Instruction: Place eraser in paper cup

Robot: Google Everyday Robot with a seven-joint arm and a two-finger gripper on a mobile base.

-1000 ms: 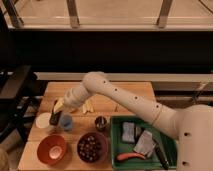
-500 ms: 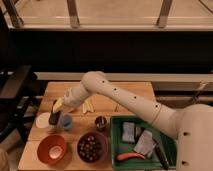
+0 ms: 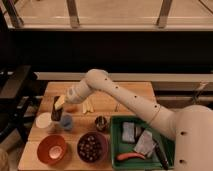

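Wooden table [image 3: 142,90], green tray [image 3: 116,145] at right. Red bowl [image 3: 51,149] front left. Paper cup [image 3: 44,120] behind it, near left edge. Gripper [image 3: 58,104] just above-right of paper cup, clamped on eraser [image 3: 54,113], upright between paper cup and blue cup [image 3: 66,122].

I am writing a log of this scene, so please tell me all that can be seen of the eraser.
The eraser is a small, dark grey-black rectangular block, matte looking, held upright. The pincer grips its upper part, over the left part of the table. Its lower end hangs between the paper cup and the blue cup, inside neither.
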